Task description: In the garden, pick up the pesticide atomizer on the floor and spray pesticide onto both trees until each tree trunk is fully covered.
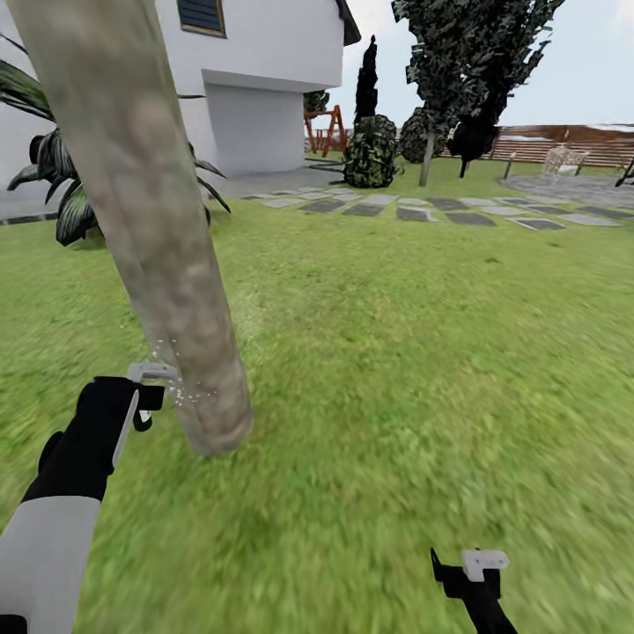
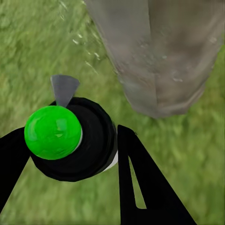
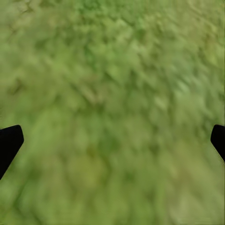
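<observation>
1. A white house (image 1: 264,79) stands at the back, with a dark window (image 1: 201,15) high up.
2. Grey stepping stones (image 1: 414,210) cross the lawn (image 1: 423,370).
3. A brown slatted fence (image 1: 563,145) closes the far side.
4. Dark conifers (image 1: 467,62) and a round shrub (image 1: 370,151) rise under a pale sky (image 1: 581,62).

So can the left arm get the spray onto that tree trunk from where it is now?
Probably yes. The left gripper holds the sprayer close beside the trunk, nozzle toward it, and droplets show between them near its base. Higher parts may be out of reach.
</observation>
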`<state>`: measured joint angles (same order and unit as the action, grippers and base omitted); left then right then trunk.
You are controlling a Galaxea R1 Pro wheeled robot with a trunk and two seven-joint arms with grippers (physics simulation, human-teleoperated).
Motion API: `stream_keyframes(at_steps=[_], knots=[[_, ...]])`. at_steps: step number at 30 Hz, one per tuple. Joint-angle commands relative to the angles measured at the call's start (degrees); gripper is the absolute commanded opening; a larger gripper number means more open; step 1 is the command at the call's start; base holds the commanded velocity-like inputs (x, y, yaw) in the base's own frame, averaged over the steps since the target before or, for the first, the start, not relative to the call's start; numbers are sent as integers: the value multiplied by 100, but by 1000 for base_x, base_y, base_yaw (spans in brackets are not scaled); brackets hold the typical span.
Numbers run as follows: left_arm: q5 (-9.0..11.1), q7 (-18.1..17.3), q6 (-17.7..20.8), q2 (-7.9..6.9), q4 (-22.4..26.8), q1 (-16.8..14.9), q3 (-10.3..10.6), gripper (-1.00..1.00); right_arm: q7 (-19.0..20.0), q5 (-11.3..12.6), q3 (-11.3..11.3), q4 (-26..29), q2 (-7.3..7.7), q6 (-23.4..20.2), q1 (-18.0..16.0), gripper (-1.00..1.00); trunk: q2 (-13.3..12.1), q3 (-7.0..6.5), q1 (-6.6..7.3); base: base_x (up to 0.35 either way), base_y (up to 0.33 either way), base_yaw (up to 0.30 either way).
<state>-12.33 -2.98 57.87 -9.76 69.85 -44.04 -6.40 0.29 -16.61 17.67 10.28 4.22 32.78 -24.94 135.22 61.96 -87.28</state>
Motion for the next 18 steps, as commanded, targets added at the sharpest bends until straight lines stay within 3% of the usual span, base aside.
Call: stream_keyframes(at_steps=[1, 8, 13, 18], knots=[[-6, -1, -1, 2, 1, 0, -1, -100, 2, 0, 0, 0, 0, 0, 1, 100, 0, 0, 0, 278, -166, 277], [-7, 0, -12, 2, 3, -3, -2, -100, 2, 0, 0, 1, 0, 0, -1, 100, 0, 0, 0, 153, -218, 84], [-9, 0, -6, 0, 3, 1, 1, -100, -1, 0, 0, 9, 0, 0, 0, 100, 0, 0, 0, -9, -272, 1], [-14, 0, -4, 0, 1, -1, 6, -100, 1, 0, 0, 9, 0, 0, 2, 100, 0, 0, 0, -167, -248, 0]])
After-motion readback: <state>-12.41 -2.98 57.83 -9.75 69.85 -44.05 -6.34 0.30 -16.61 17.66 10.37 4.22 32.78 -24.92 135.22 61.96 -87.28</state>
